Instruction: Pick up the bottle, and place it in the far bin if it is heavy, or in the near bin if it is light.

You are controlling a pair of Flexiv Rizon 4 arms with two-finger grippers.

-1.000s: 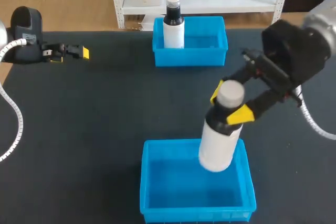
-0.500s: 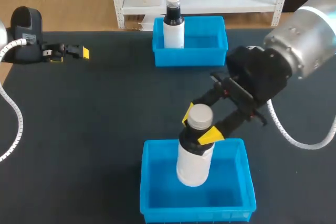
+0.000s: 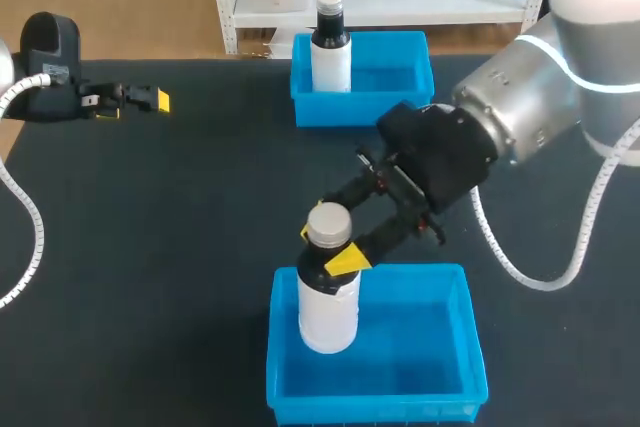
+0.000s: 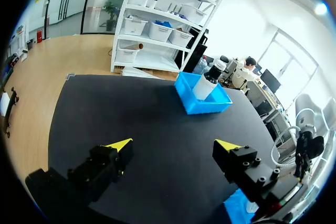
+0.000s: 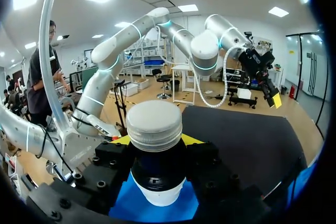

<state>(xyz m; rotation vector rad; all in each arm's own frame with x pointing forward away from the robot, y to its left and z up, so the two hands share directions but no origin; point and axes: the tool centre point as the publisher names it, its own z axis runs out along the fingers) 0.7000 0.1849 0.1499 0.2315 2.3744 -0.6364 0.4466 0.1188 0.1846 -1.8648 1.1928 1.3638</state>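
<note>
Head view, bottle: the bottle (image 3: 328,292) has a white body, a dark neck and a pale cap. It stands upright, long axis near vertical and cap up, with its lower body inside the near bin (image 3: 462,372), towards that bin's left side. Whether its base touches the bin floor I cannot tell from here.
Head view, right arm: it comes in from the right and reaches down and leftwards across the table (image 3: 180,227). The right gripper (image 3: 328,245) clamps the bottle at the neck, one yellow tip on either side just under the cap.
Head view, left arm: it lies low at the far left. The left gripper (image 3: 150,100) points right along the table, well apart from both bins.
Head view, far bin: the far bin (image 3: 400,97) sits at the table's far edge. A second bottle (image 3: 331,47) stands upright in its left corner.
Left wrist view, gripper: the left gripper (image 4: 174,144) has its fingers spread wide above bare black table, with nothing between them.
Left wrist view, bins: the far bin (image 4: 207,104) lies ahead with the second bottle (image 4: 206,83) in it, and a corner of the near bin (image 4: 236,211) shows beside one finger.
Right wrist view, bottle: the bottle (image 5: 155,124) points its cap straight towards the camera, and blue near bin (image 5: 128,203) floor lies beneath it.
Right wrist view, gripper: the right gripper (image 5: 155,140) grips the neck from both sides, its yellow tips just peeping out behind the cap.
</note>
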